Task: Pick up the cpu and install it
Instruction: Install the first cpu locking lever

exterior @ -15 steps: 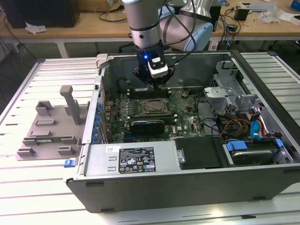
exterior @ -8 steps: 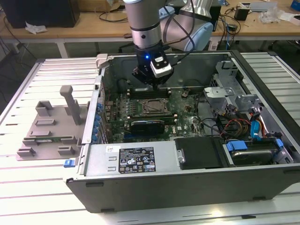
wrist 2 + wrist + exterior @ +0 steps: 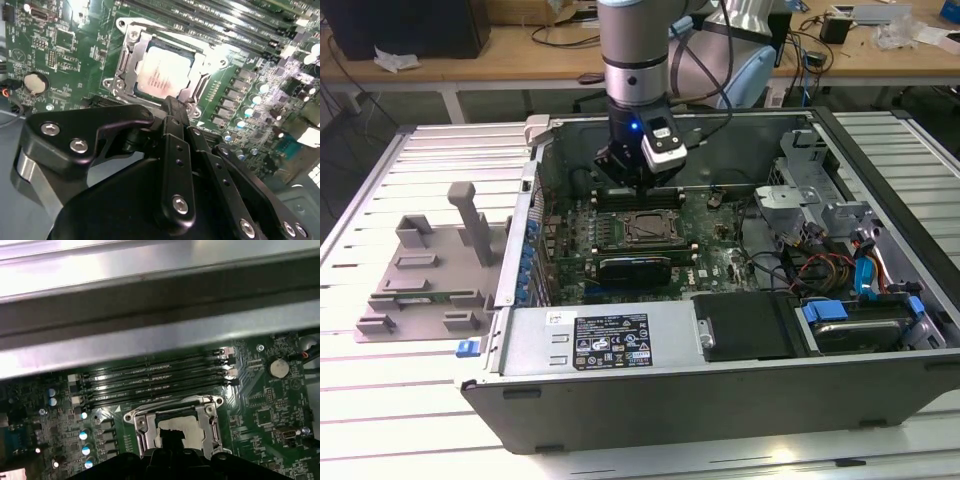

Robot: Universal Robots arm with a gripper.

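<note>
Gripper (image 3: 172, 106) just above socketed cpu (image 3: 163, 74)

Overhead light is falling evenly across the exterior view, glaring off the slatted counter (image 3: 410, 420) while the case (image 3: 720, 390) interior is sitting in shadow. In the second wrist view glare is washing out the cpu (image 3: 162, 75) and memory slots (image 3: 235, 20); the tool (image 3: 172, 107) is looming dark and soft. The first wrist view is looking dim and blurred, with the case wall (image 3: 150, 340) shining in bright bands

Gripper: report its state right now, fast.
Gripper: fingers closed together, holding nothing, tips just above the cpu, which sits in the motherboard socket.
</note>
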